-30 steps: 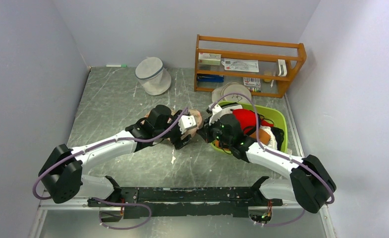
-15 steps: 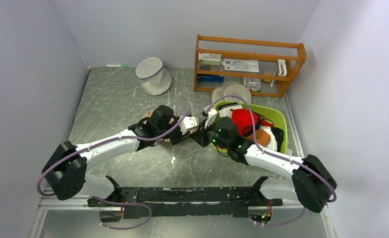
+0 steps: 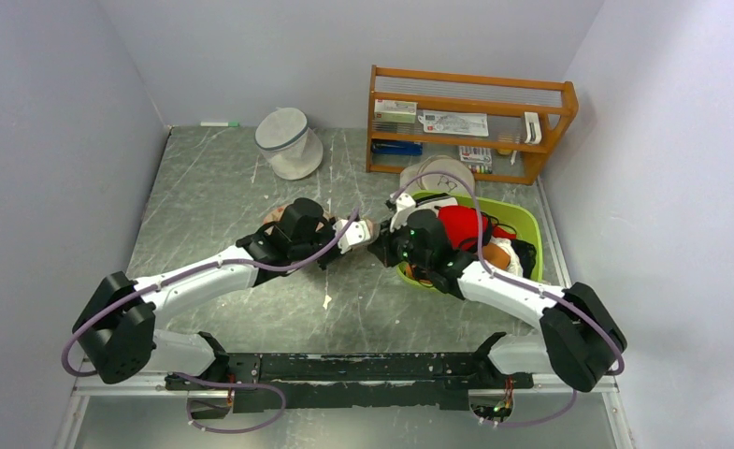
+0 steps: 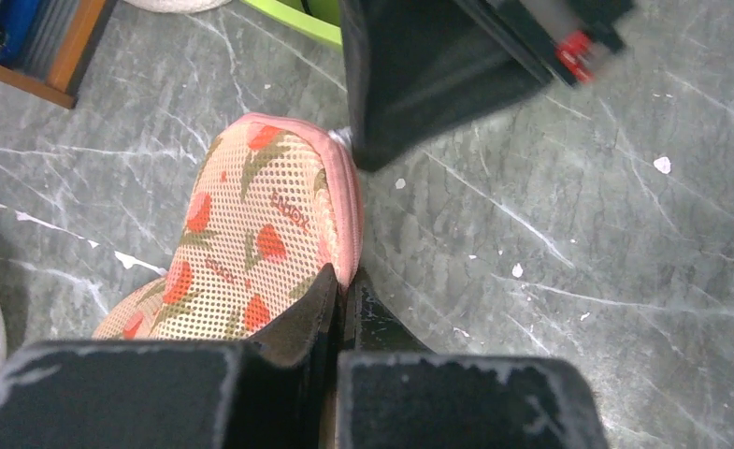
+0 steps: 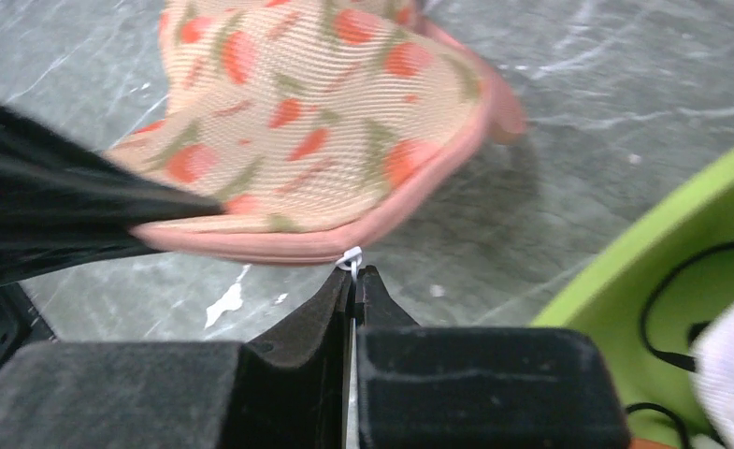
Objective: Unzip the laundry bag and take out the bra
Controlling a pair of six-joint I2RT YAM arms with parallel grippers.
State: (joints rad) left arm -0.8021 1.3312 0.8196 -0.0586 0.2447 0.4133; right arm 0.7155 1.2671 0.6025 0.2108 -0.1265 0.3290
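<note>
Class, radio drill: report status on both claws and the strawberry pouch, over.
Left claw shut on laundry bag rim. Right claw pinching zip pull. Bra unseen. Green bin close by.

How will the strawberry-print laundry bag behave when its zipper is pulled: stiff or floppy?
Probably floppy: the laundry bag is mesh fabric with a soft pink rim. Likely light, so it may slide on the table unless the left claw holds it while the right claw tugs the zipper pull.
</note>
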